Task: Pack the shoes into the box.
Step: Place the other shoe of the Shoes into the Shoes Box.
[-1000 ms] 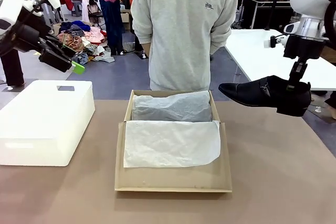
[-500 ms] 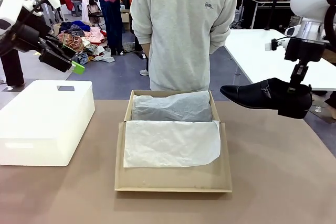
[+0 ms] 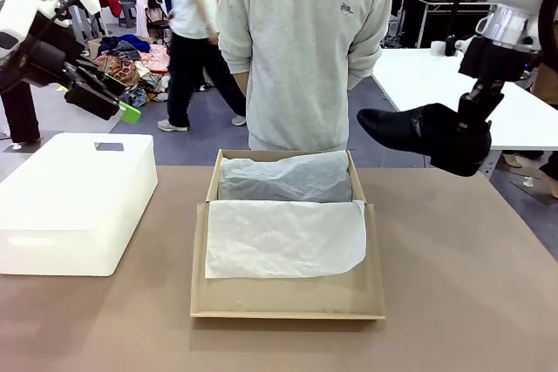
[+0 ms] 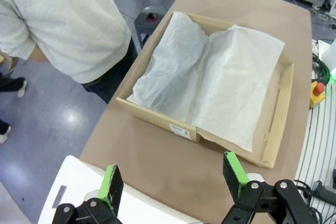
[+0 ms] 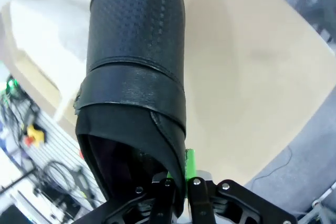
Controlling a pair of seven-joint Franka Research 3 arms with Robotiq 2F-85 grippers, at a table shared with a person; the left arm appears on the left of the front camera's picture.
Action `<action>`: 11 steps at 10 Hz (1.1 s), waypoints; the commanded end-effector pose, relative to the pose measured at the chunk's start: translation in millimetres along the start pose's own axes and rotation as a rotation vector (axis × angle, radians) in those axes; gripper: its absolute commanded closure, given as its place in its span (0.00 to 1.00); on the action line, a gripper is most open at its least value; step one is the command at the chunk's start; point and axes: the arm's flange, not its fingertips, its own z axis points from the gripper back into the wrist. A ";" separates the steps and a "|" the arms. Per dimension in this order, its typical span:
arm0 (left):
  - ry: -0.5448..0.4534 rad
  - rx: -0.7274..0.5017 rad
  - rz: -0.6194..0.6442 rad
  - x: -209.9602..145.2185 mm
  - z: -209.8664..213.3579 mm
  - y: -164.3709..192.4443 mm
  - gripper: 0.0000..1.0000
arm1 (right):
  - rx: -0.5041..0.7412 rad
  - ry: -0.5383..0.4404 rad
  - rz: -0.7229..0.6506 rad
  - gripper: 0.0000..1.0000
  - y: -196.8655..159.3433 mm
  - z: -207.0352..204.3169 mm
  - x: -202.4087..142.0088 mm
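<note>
Clothes [image 3: 139, 63] litter the far floor. On the brown desk [image 3: 453, 285] a white bin [image 3: 70, 202] sits left, below the wide-open left gripper [image 3: 118, 98], with the tissue-lined box [image 3: 288, 302] at centre. At right the right gripper [image 3: 466, 124] holds one shoe [image 3: 418, 132] aloft, and the wrist view shows it pinching the heel rim.

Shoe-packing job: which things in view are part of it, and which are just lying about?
In the job:
black shoe, clamped at the heel by the right gripper
cardboard box
tissue paper lining it

Lying about:
white bin
</note>
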 end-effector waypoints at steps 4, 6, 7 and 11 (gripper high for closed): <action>-0.016 -0.014 -0.012 -1.0 -0.1 0.9 0.00 | -0.145 0.013 -0.407 1.00 99.0 3.6 25.4; -0.016 -0.014 -0.012 -1.0 -0.1 0.9 0.00 | -0.212 -0.034 -0.553 1.00 129.6 5.2 44.6; -0.016 -0.014 -0.012 -1.0 -0.1 0.9 0.00 | -0.261 -0.058 -0.617 1.00 140.7 3.6 52.5; -0.016 -0.014 -0.012 -1.0 -0.1 0.9 0.00 | -0.231 -0.114 -0.687 1.00 167.4 -4.1 72.6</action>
